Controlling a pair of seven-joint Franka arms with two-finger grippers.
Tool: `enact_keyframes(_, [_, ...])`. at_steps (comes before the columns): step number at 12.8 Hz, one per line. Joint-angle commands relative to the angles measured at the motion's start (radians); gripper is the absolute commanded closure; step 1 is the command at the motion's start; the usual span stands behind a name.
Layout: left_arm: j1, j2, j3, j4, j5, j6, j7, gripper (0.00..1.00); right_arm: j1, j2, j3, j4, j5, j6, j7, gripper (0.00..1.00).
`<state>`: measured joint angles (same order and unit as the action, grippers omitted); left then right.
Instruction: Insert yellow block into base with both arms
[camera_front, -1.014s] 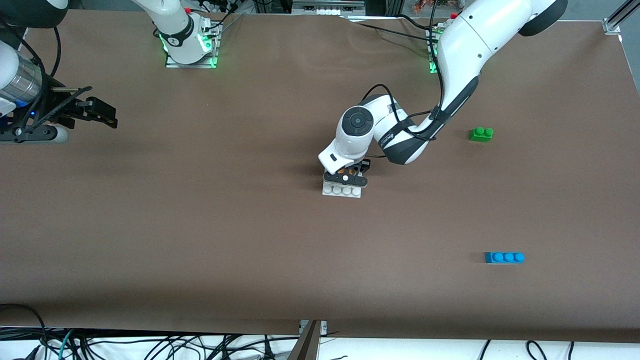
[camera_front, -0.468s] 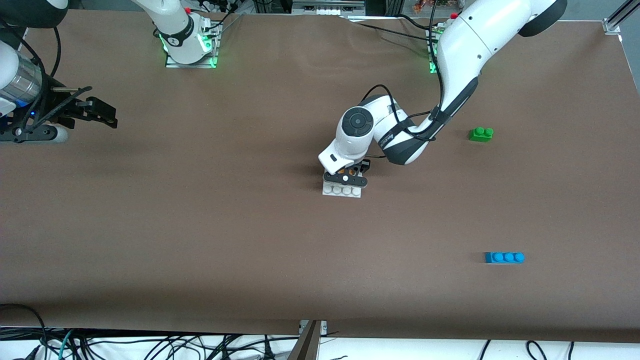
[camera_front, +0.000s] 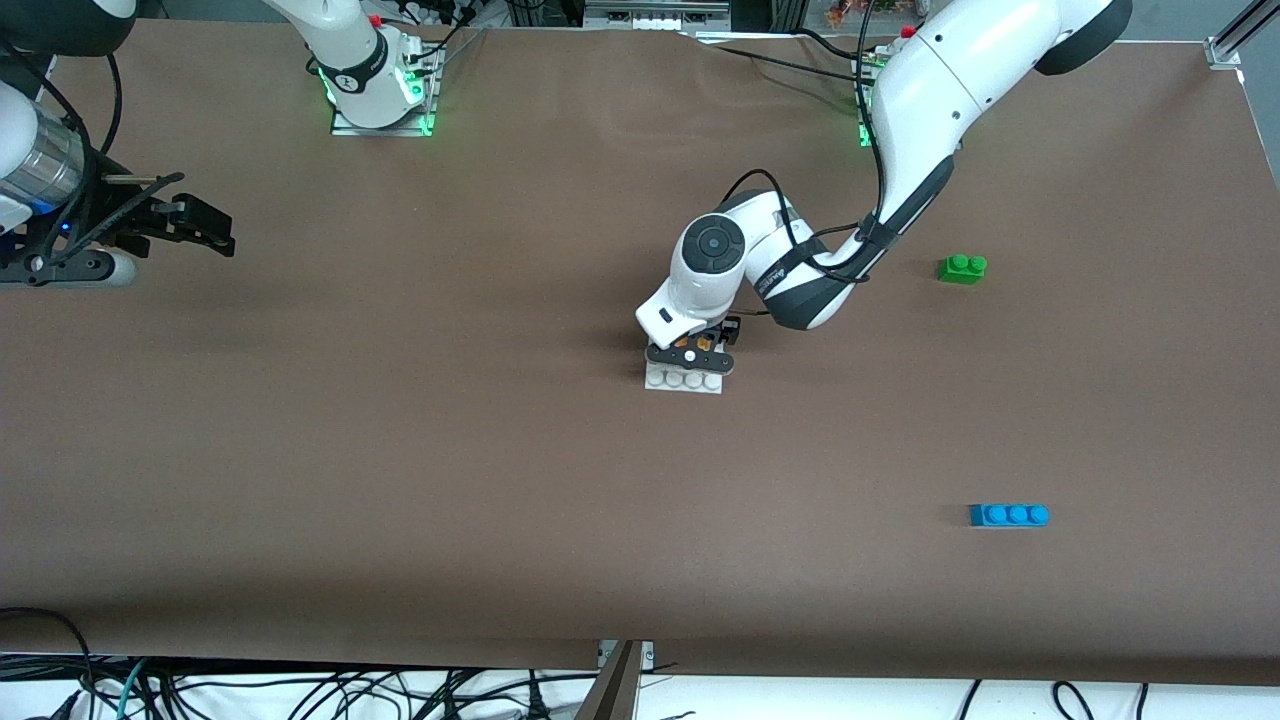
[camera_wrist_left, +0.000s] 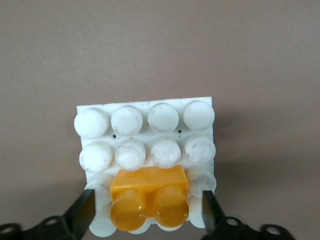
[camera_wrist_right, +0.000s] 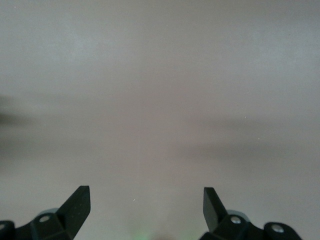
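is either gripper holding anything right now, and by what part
Nothing is held. The left gripper stands open around the yellow block, which sits on the base, fingers clear of its ends. The right gripper waits open over bare table.

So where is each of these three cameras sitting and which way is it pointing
Front view: high across the table, facing both arms' bases; shows both arms, the base, a green brick and a blue brick.
Left wrist view: on the left arm's wrist, looking down at the yellow block seated on the base; the left gripper fingers stand apart from the block.
Right wrist view: on the waiting right arm's wrist, facing bare table; right gripper fingers open.
Shared: front and left wrist views both show the base.
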<state>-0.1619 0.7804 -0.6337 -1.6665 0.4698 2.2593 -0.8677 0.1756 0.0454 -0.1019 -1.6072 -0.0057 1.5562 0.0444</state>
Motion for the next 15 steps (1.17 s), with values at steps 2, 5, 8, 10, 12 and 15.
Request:
enact_keyframes(2, [0.001,-0.018,-0.001,0.017,0.026,-0.023,-0.050,0.00,-0.007,0.008,0.007,0.024,0.000,-0.007,0.008,0.00])
enact_keyframes(5, [0.030,-0.131,-0.006,0.024,-0.040,-0.138,-0.040,0.00,-0.007,0.008,0.007,0.024,0.000,-0.007,0.008,0.00])
enact_keyframes(8, [0.074,-0.290,0.002,0.024,-0.154,-0.243,0.028,0.00,-0.007,0.008,0.007,0.024,0.000,-0.007,0.008,0.00])
enact_keyframes(10, [0.084,-0.409,0.064,0.030,-0.190,-0.329,0.085,0.00,-0.007,0.008,0.007,0.024,0.000,-0.007,0.008,0.00])
enact_keyframes(12, [0.091,-0.527,0.161,0.030,-0.296,-0.397,0.262,0.00,-0.007,0.008,0.007,0.024,0.000,-0.007,0.008,0.00])
enact_keyframes(15, [0.105,-0.644,0.334,0.027,-0.411,-0.489,0.504,0.00,-0.005,0.008,0.007,0.024,0.000,-0.007,0.008,0.00])
